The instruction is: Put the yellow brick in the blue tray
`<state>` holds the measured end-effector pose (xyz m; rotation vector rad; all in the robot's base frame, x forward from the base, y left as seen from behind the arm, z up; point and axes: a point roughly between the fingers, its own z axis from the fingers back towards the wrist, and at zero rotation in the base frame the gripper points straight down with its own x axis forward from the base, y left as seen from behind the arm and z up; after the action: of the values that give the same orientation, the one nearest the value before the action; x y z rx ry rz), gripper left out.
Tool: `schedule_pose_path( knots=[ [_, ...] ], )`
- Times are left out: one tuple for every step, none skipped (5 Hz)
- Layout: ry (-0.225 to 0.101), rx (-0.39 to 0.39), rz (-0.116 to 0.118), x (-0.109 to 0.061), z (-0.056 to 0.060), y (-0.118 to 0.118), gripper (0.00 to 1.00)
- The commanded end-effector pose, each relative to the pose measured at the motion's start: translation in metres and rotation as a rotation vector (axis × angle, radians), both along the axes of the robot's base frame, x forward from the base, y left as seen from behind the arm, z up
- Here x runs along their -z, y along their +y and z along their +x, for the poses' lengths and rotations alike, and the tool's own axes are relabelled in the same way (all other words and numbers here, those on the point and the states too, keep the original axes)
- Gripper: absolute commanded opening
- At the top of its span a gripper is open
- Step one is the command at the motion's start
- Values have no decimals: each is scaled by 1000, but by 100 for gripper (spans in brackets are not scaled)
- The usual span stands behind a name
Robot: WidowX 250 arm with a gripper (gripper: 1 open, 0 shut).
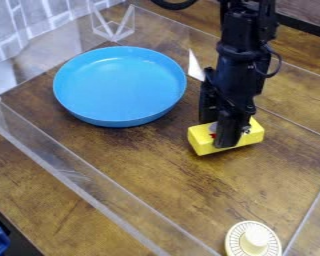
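Observation:
The yellow brick point(203, 138) lies on the wooden table, right of the blue tray point(119, 85). My black gripper point(227, 138) points straight down onto the brick's middle, with its fingers shut on the brick. The brick rests on the table; its label is partly hidden by the gripper. The round blue tray sits at the left with nothing in it, its rim a short gap from the brick.
A round cream disc point(254, 240) lies near the front right edge. A clear plastic wall point(69, 170) runs along the table's front left side. A clear stand point(112, 20) is behind the tray.

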<state>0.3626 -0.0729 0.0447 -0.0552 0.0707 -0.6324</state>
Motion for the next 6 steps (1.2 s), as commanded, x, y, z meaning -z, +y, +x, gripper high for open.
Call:
schedule_pose_path(
  knots=[
    [-56, -5, -11, -20, 10, 1, 0],
    [-50, -9, -9, -20, 10, 2, 0],
    [-42, -13, -8, -20, 10, 3, 0],
    [-37, -17, -7, -21, 10, 4, 0],
    [-31, -22, -6, -20, 9, 5, 0],
    [-26, -25, -5, -20, 9, 6, 0]
  ],
)
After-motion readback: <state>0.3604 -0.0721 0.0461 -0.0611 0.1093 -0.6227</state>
